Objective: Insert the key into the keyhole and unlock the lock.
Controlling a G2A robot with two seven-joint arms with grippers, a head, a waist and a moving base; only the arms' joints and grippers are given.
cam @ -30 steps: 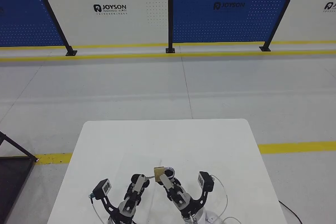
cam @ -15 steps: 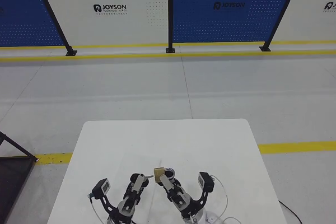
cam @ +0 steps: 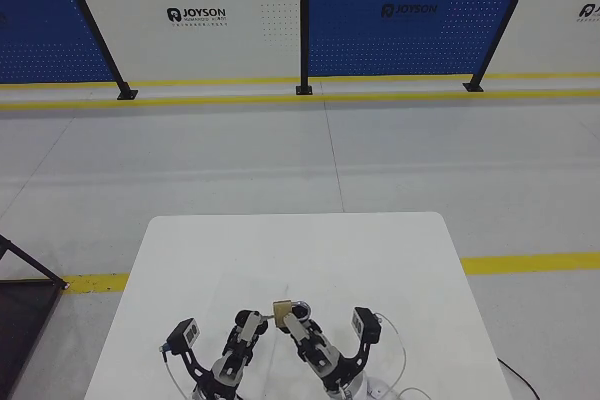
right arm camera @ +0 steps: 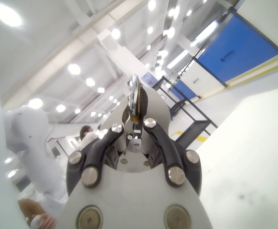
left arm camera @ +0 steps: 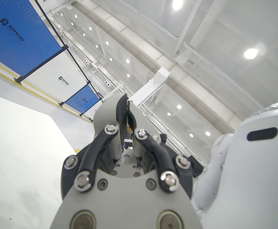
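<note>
Lock (cam: 282, 309) now sits slightly nearer 9 o'clock, closing on key (cam: 266, 318). Right tool (right arm camera: 135, 103) clenches lock, steadying it; left tool (left arm camera: 126, 106) clenches key, apparently aligned for insertion.

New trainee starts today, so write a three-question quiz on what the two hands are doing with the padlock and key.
1. Fill the gap: the left hand is ___ on the small metal key.
2. What does the right hand hold? A. a brass padlock with silver shackle. B. a screwdriver. C. nothing.
3. True or false: the padlock lies flat on the white table.

Key: 1. shut. 2. A. 3. False, it is held up off the table, close to the key.
</note>
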